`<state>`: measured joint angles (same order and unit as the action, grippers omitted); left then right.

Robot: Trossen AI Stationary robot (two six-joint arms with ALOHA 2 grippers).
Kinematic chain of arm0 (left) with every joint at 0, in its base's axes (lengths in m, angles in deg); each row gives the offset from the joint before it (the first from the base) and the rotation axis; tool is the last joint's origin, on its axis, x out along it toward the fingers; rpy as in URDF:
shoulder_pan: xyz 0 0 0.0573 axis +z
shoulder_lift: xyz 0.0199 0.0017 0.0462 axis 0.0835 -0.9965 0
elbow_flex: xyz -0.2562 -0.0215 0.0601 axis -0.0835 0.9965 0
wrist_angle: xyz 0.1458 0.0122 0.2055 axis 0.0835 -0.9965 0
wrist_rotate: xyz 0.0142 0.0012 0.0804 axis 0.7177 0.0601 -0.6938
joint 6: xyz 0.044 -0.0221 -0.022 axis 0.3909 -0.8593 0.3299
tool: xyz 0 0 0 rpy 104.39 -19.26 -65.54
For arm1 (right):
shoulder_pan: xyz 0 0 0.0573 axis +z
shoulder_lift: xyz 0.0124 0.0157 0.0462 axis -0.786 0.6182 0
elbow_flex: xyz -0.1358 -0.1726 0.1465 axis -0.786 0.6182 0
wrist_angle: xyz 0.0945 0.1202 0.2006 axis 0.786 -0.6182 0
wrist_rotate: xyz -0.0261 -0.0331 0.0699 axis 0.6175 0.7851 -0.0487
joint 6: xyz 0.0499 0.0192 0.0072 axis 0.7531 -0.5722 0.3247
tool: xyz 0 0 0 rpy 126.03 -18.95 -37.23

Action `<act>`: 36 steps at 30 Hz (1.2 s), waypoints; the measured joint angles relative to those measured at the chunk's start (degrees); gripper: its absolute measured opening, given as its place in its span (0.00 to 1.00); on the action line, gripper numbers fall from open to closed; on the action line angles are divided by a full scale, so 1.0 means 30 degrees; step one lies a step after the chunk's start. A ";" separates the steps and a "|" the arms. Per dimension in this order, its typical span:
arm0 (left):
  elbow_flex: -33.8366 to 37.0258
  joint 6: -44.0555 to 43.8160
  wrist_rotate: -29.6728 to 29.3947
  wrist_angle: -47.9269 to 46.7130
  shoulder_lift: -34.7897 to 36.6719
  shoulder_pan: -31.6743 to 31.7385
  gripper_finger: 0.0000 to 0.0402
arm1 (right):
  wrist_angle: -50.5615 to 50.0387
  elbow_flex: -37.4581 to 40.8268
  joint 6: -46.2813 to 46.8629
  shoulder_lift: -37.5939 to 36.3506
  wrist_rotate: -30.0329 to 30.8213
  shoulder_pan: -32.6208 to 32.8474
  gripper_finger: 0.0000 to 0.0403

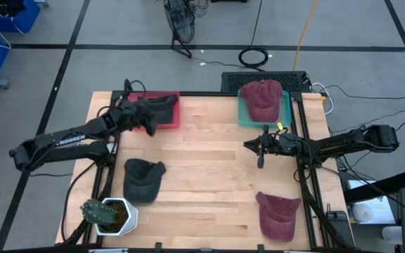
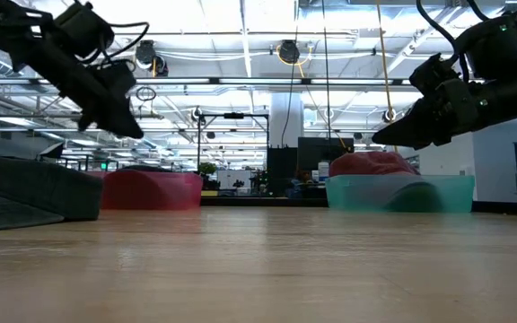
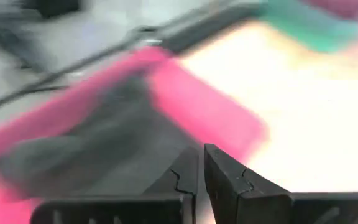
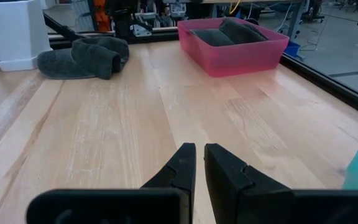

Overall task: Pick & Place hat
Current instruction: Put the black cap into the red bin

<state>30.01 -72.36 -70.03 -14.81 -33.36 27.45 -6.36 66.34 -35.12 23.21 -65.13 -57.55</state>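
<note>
High view first: we see a wooden worktop [image 1: 209,176] with two bins along its far edge, a pink bin [image 1: 162,110] toward the left and a teal bin [image 1: 264,111] toward the right. A dark grey hat [image 1: 159,107] lies in the pink bin, and a maroon hat [image 1: 261,98] sits in the teal bin. Two more hats lie loose on the wood: a second dark grey hat [image 1: 143,179] on the left side, near the front, and a second maroon hat [image 1: 278,214] near the front right corner. A white planter [image 1: 116,216] holding a green plant stands at the front left corner, just in front of the loose grey hat.

We find the left gripper [image 1: 145,117] over the near edge of the pink bin, above the grey hat inside it; from its wrist view the jaws stand closed together with nothing between them, the grey hat [image 3: 98,149] and pink bin [image 3: 210,106] blurred beyond.

We find the right gripper [image 1: 248,145] over bare wood just in front of the teal bin, pointing toward the left side. Its jaws are likewise closed and empty, and its wrist view looks across the wood to the pink bin [image 4: 232,40] and the loose grey hat [image 4: 82,57].
</note>
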 joint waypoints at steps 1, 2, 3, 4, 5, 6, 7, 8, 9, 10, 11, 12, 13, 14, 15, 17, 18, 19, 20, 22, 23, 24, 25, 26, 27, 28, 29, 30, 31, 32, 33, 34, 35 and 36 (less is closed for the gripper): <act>-0.0009 -0.0002 0.1001 -0.0012 0.0025 -0.0478 0.08 | 0.0007 0.0000 0.0000 -0.0004 0.0001 0.0000 0.06; -0.0009 -0.0043 0.1919 -0.0073 0.0024 -0.0999 0.08 | 0.0019 0.0000 0.0000 -0.0001 0.0002 0.0000 0.06; -0.0009 -0.0189 0.2610 -0.0144 0.0008 -0.1592 0.08 | 0.0022 0.0000 -0.0007 0.0001 -0.0001 0.0000 0.06; -0.0009 -0.0396 0.3101 -0.0233 -0.0001 -0.2268 0.08 | 0.0022 0.0000 0.0000 -0.0004 -0.0001 0.0000 0.06; -0.0009 -0.0705 0.3333 -0.0323 -0.0001 -0.2945 0.08 | 0.0022 0.0000 0.0000 -0.0001 -0.0001 0.0000 0.06; -0.0009 -0.0980 0.3418 -0.0355 -0.0001 -0.3691 0.08 | 0.0022 0.0000 0.0000 0.0001 -0.0001 0.0000 0.06; -0.0009 -0.1149 0.3422 -0.0332 -0.0001 -0.4414 0.08 | 0.0022 0.0000 0.0001 -0.0004 -0.0002 0.0000 0.06; -0.0009 -0.1232 0.3422 -0.0277 -0.0001 -0.5154 0.08 | 0.0022 0.0000 0.0019 -0.0004 -0.0009 0.0000 0.06; -0.0009 -0.1339 0.3419 -0.0174 -0.0001 -0.5860 0.08 | 0.0022 0.0000 0.0080 -0.0004 -0.0015 0.0000 0.06; -0.0009 -0.1350 0.3375 0.0007 -0.0001 -0.6576 0.08 | 0.0022 0.0000 0.0140 0.0002 -0.0021 0.0000 0.06; -0.0021 -0.1343 0.3101 0.0172 -0.0001 -0.7305 0.08 | 0.0029 0.0000 0.0174 -0.0004 -0.0030 0.0000 0.06; -0.0024 -0.1283 0.2685 0.0213 0.0002 -0.8080 0.08 | 0.0029 0.0000 0.0211 -0.0004 -0.0030 0.0000 0.06; -0.0024 -0.1143 0.2189 0.0190 0.0006 -0.8852 0.08 | 0.0027 0.0000 0.0211 -0.0002 -0.0037 0.0000 0.06; -0.0024 -0.1107 0.1683 0.0135 0.0003 -0.9619 0.08 | 0.0029 0.0000 0.0211 -0.0002 -0.0037 0.0000 0.06; -0.0024 -0.1107 0.1186 0.0063 -0.0001 -1.0345 0.08 | 0.0035 0.0000 0.0211 0.0000 -0.0040 0.0000 0.06; -0.0024 -0.1180 0.0440 0.0068 0.0006 -1.1647 0.08 | 0.0096 0.0000 0.0211 -0.0004 -0.0046 0.0000 0.06; -0.0024 -0.1371 0.0121 0.0068 0.0006 -1.2185 0.08 | 0.0103 0.0000 0.0211 -0.0004 -0.0052 0.0000 0.06; -0.0024 -0.1626 -0.0166 0.0068 -0.0001 -1.2689 0.08 | 0.0110 0.0000 0.0211 -0.0004 -0.0048 0.0000 0.06; -0.0024 -0.1861 -0.0411 0.0068 -0.0029 -1.3159 0.08 | 0.0124 0.0000 0.0211 -0.0004 -0.0052 0.0000 0.06; -0.0031 -0.2188 -0.0759 0.0087 -0.0155 -1.3958 0.08 | 0.0241 0.0000 0.0211 -0.0001 -0.0052 0.0000 0.06; -0.0031 -0.2332 -0.1018 0.0068 -0.0215 -1.4329 0.08 | 0.0265 0.0000 0.0211 -0.0004 -0.0052 0.0000 0.06; -0.0034 -0.2599 -0.1325 0.0155 -0.0336 -1.4679 0.08 | 0.0297 0.0000 0.0211 -0.0004 -0.0052 0.0000 0.06; -0.0060 -0.2804 -0.1598 0.0277 -0.0492 -1.4989 0.08 | 0.0327 0.0000 0.0219 -0.0004 -0.0055 0.0000 0.06; -0.0060 -0.3047 -0.1685 0.0340 -0.0670 -1.5279 0.08 | 0.0389 0.0000 0.0253 -0.0004 -0.0059 0.0003 0.06; -0.0060 -0.3352 -0.1738 0.0407 -0.0862 -1.5537 0.08 | 0.0448 0.0000 0.0349 -0.0004 -0.0059 0.0000 0.06; -0.0060 -0.3720 -0.1760 0.0706 -0.1115 -1.5769 0.08 | 0.0466 0.0000 0.0409 -0.0004 -0.0059 0.0000 0.06; -0.0082 -0.4175 -0.1808 0.1091 -0.1438 -1.5985 0.08 | 0.0473 0.0000 0.0423 -0.0004 -0.0059 0.0000 0.06; -0.0273 -0.4679 -0.2024 0.1076 -0.1819 -1.6198 0.08 | 0.0513 0.0000 0.0428 -0.0004 -0.0059 0.0000 0.06; -0.0584 -0.5064 -0.2328 0.0831 -0.2320 -1.6418 0.08 | 0.0537 0.0000 0.0430 -0.0004 -0.0054 0.0000 0.06; -0.1049 -0.5330 -0.2667 0.0337 -0.2909 -1.6652 0.08 | 0.0550 0.0000 0.0426 -0.0004 -0.0048 0.0000 0.06; -0.1645 -0.5512 -0.2997 -0.0402 -0.3546 -1.6856 0.08 | 0.0536 0.0000 0.0415 -0.0004 -0.0048 0.0000 0.06; -0.2332 -0.5631 -0.3193 -0.1321 -0.4217 -1.7002 0.08 | 0.0534 0.0000 0.0415 -0.0004 -0.0045 0.0005 0.06; -0.3071 -0.5886 -0.3197 -0.2362 -0.4890 -1.7083 0.08 | 0.0557 0.0000 0.0426 -0.0004 -0.0041 0.0001 0.06; -0.3857 -0.6318 -0.3073 -0.3470 -0.5581 -1.7139 0.08 | 0.0567 0.0000 0.0475 -0.0004 -0.0046 0.0000 0.06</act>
<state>18.43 -91.31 -79.25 -25.22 -50.11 -23.96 -4.66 66.34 -33.69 23.20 -65.27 -57.55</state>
